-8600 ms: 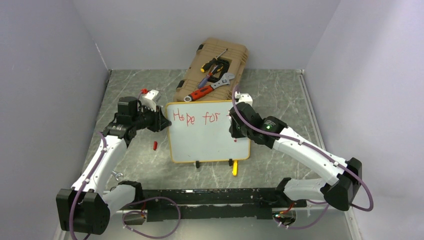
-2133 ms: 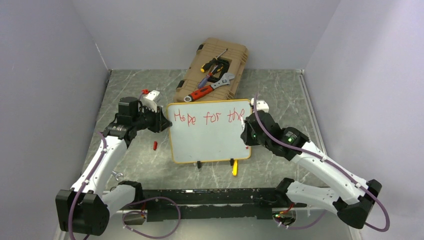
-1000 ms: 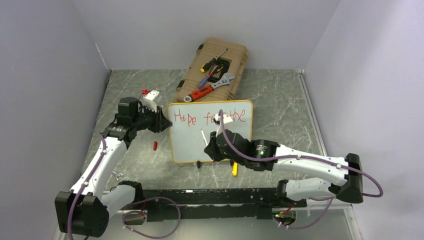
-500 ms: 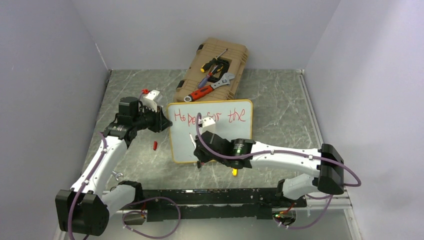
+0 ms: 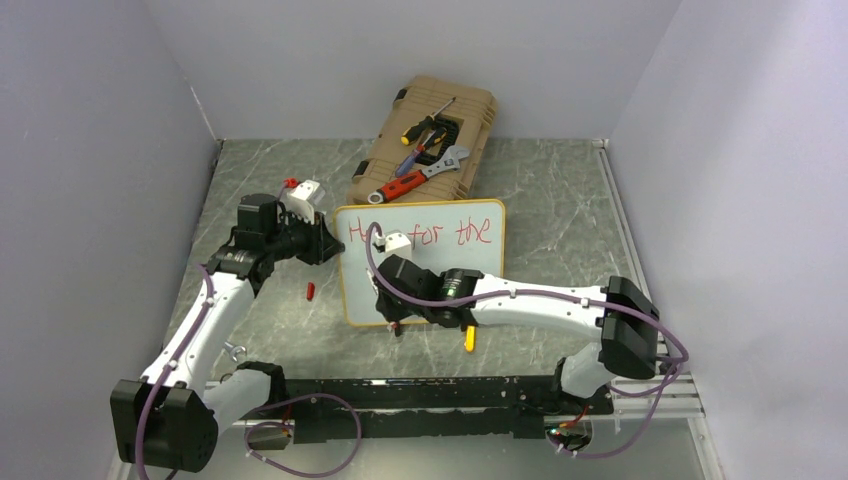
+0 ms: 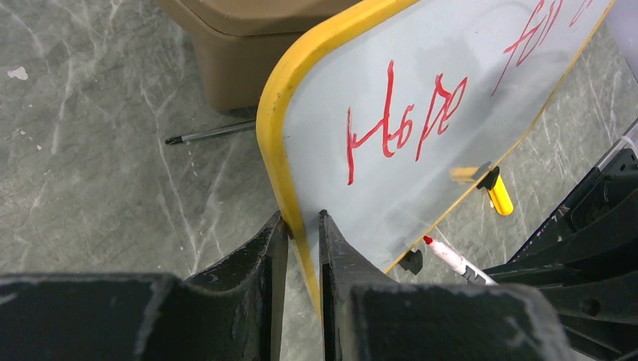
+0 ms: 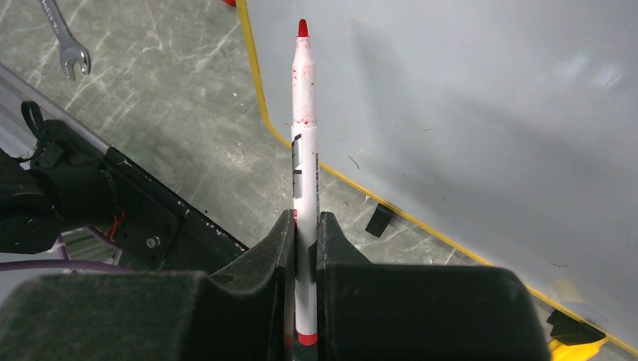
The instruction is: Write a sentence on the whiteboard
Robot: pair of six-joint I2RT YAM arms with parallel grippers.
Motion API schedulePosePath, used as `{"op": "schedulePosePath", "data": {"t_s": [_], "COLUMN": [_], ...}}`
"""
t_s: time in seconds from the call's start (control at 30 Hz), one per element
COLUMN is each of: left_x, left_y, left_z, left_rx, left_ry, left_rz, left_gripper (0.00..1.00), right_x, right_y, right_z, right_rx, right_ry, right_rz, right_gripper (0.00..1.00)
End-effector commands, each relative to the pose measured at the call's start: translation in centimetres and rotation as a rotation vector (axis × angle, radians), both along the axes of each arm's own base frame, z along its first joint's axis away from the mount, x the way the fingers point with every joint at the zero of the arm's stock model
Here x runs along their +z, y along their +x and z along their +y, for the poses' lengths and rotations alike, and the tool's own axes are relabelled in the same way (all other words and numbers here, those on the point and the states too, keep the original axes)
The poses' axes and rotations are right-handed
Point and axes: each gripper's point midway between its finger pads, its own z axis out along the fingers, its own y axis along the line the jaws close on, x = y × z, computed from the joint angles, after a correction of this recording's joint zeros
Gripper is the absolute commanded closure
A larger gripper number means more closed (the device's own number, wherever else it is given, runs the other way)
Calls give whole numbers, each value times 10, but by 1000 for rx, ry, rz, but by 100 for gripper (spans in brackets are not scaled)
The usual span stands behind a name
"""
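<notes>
At 8 o'clock on the board point(image 5: 470, 268), the right gripper point(image 7: 305, 218) had arrived with its jaws clamped on the marker point(image 7: 305, 113). The red tip pointed at the blank lower face, though whether it touched could not be told. Two seconds earlier it had been out at the 3 o'clock edge, finishing "the". Since then it had swept down and across the board in one pass, adding no stroke on the way.

The sentence point(image 5: 455, 235) therefore stood at one line, "Hope for the", running along the top from 10 to 2 o'clock, with everything beneath it bare.

The left gripper point(image 6: 301, 222) had not moved. Its jaws were pinched on the yellow frame point(image 6: 274, 150) at 9 o'clock, holding the board upright near the middle of the table point(image 5: 560, 200), with the case point(image 5: 425, 135) just behind at 12.

By my reading, the sweep was a return to the left margin, so a second line was about to begin and the closing word was not yet written. A steady hold on the frame would matter once the tip pressed.
</notes>
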Motion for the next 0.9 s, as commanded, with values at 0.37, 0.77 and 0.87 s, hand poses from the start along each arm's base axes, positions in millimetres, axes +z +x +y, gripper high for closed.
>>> {"op": "schedulePosePath", "data": {"t_s": [0.37, 0.77, 0.87], "left_x": [14, 11, 11], "left_y": [-2, -5, -5], "left_z": [-10, -14, -15], "left_rx": [-49, -58, -61], "left_ry": [-14, -9, -10], "left_rz": [-52, -42, -43], "left_gripper": [100, 100, 100], "right_x": [13, 13, 12], "right_y": [7, 7, 7], "right_z": [10, 3, 6], "right_rx": [-11, -20, -13], "right_ry": [60, 72, 80], "right_rz": [8, 9, 6], "right_gripper": [100, 100, 100]}}
